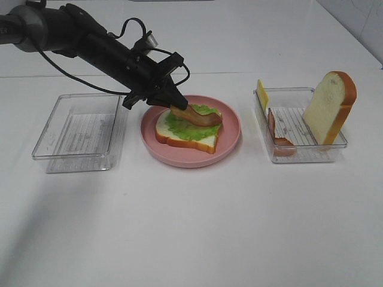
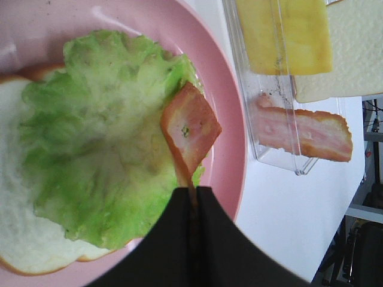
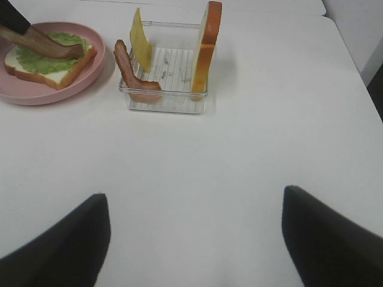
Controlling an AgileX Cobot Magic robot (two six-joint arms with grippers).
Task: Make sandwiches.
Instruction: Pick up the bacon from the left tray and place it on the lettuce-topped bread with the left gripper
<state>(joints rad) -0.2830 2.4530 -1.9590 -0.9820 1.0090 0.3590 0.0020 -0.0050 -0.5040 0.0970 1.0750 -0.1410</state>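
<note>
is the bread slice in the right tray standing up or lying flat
Standing on edge: the bread slice rises well above the tray rim, tilted slightly.

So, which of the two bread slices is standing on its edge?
The slice in the right-hand tray: it stands upright on its edge. The other slice lies flat on the pink plate, under the lettuce.

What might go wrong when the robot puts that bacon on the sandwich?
The left gripper pinches the bacon strip by one end only, so it might land crooked and hang off the bread slice onto the pink plate. The bacon's far end is down by the lettuce, which just rests on the bread, so a sideways drag might pull it off.
</note>
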